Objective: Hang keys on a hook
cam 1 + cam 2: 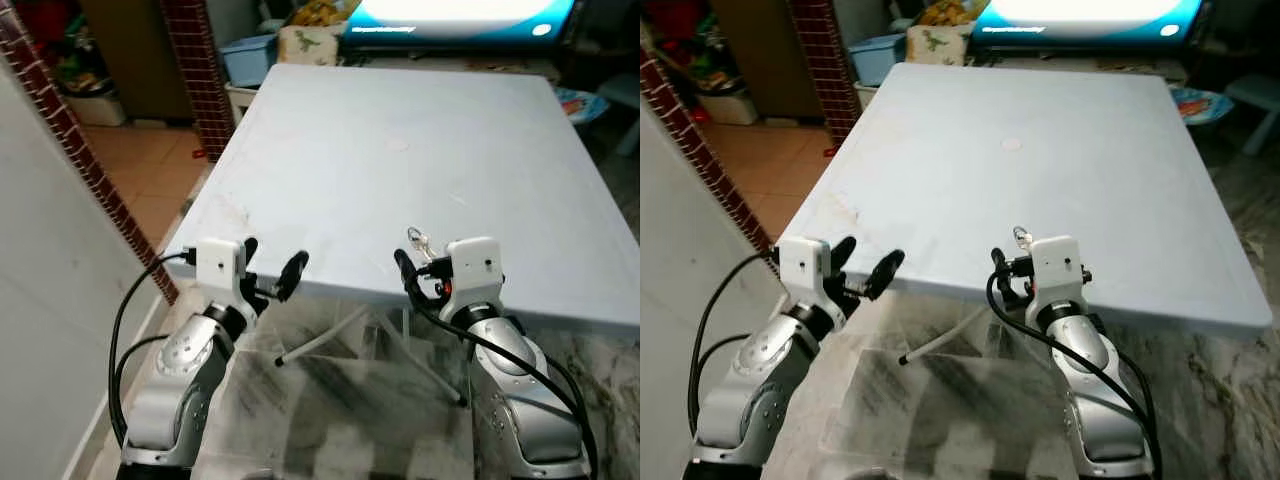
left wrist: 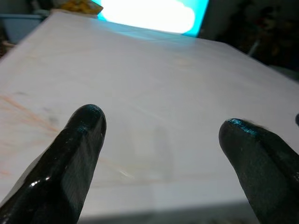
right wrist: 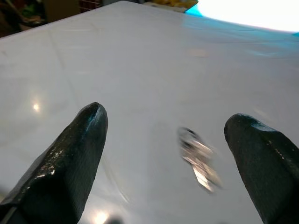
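Note:
A small bunch of silver keys lies on the white table, close to its near edge. My right gripper is open at that edge, just short of the keys. In the right wrist view the keys lie on the tabletop between and beyond the two black fingertips, blurred. My left gripper hovers open at the table's near left corner with nothing between its fingers.
A white wall and a red brick pillar stand on the left. Beyond the table are a blue bin and a lit screen. White folding legs cross beneath the table, over a marbled floor.

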